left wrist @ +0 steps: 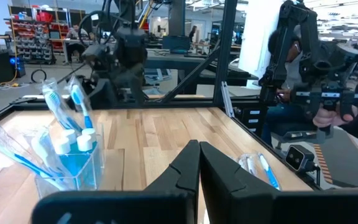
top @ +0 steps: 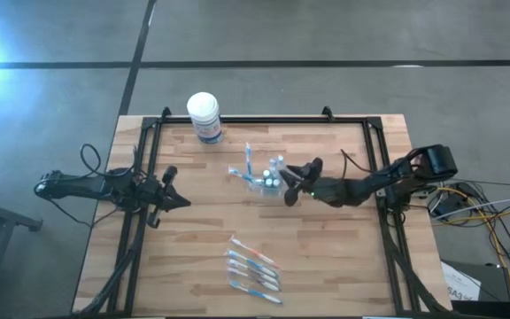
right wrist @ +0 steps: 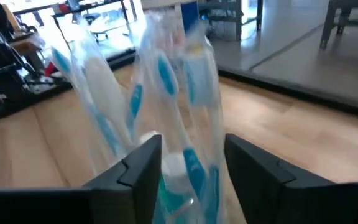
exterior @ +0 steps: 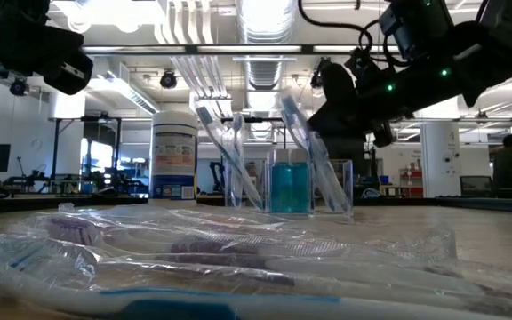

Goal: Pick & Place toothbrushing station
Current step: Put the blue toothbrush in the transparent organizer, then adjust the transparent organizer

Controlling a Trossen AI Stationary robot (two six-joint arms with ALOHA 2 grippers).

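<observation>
No legible text, even on the tub's (exterior: 174, 153) blue label

Both arms are matte black, built of slim jointed links. The right arm carries small green indicator lights along its links and ends at a bulky black base near 3 o'clock, with loose cables trailing beside it. Each hand has two flat, angular black fingers with bevelled inner edges.

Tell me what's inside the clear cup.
The cup holds wrapped blue-and-white toothbrushes standing tilted, plus white-capped pieces over blue contents. Its bottom is visible beyond the wrappers on the table.
</observation>
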